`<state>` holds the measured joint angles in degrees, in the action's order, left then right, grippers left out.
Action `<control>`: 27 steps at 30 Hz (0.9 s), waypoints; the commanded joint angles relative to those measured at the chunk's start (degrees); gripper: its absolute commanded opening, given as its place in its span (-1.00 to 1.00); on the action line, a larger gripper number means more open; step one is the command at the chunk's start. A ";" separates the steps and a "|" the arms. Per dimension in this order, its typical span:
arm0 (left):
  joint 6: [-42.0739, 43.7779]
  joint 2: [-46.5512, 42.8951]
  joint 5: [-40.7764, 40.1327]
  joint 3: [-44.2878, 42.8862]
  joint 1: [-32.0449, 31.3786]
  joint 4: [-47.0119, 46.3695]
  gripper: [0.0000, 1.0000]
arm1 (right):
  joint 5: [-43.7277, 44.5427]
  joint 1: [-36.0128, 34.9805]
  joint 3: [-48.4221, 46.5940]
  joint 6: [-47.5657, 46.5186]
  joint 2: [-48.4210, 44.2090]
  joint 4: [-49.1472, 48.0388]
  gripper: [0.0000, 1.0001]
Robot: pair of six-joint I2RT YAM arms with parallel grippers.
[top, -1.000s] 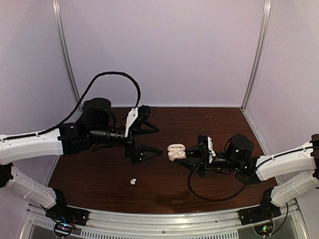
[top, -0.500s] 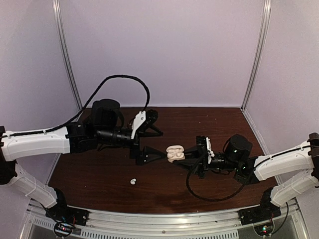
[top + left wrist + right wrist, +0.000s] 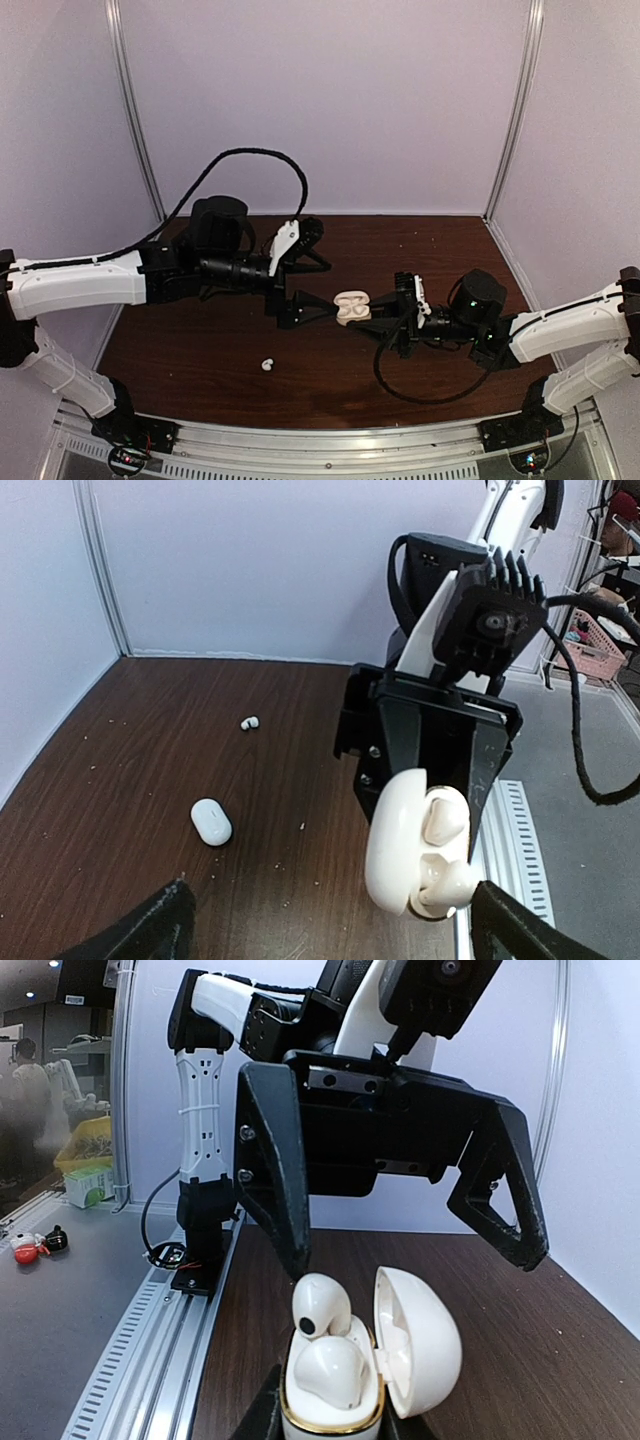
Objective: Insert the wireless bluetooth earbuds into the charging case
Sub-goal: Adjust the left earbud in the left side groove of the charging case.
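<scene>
At mid-frame, an open charging case [image 3: 352, 306] is clamped by the right gripper [image 3: 379, 318]; the left gripper [image 3: 322, 288] is held wide open, empty.

The left arm's black two-finger claw [image 3: 330, 288] now sits farther right over the brown wooden desk [image 3: 200, 350] — nearer the open glossy white plastic case [image 3: 351, 307].

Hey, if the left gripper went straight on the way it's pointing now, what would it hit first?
Most likely the open charging case held by the right gripper. In the wrist view it sits between the spread fingers of the left gripper, though depth is hard to judge.
</scene>
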<state>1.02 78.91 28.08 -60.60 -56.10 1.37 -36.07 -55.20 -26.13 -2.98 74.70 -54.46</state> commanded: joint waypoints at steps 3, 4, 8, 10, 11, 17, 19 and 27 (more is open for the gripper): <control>0.45 1.49 -0.75 -2.50 -0.24 0.13 0.95 | -0.94 0.18 -1.59 0.70 0.27 -2.09 -1.00; 0.55 1.58 -0.75 -2.51 -0.24 0.20 0.95 | -1.01 0.18 -1.63 0.70 0.27 -2.14 -1.00; 0.69 1.85 -1.30 -2.63 -0.19 0.40 0.95 | -1.10 0.19 -1.73 0.70 0.33 -2.19 -1.00; 0.70 1.81 -1.55 -2.60 -0.24 0.56 0.95 | -1.02 0.22 -1.72 0.62 0.41 -2.16 -1.00; 0.66 1.70 -1.68 -2.60 -0.22 0.57 0.95 | -0.87 0.19 -1.65 0.61 0.44 -2.20 -1.00; 1.38 -1.05 0.64 -0.19 -0.24 -0.93 0.95 | 0.65 0.26 -1.14 1.45 0.16 -2.41 -1.00; 2.34 -2.40 1.34 1.26 -0.24 -2.27 0.95 | 1.27 0.27 -0.99 2.11 -0.26 -2.41 -1.00; 6.01 -3.30 6.97 2.76 -0.23 -3.72 0.95 | 1.56 0.35 -1.53 2.86 -0.69 -1.97 -1.00</control>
<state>4.34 76.05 31.24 -58.37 -56.10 0.80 -35.53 -55.20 -26.13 -1.17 74.70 -54.89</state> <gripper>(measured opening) 0.976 0.240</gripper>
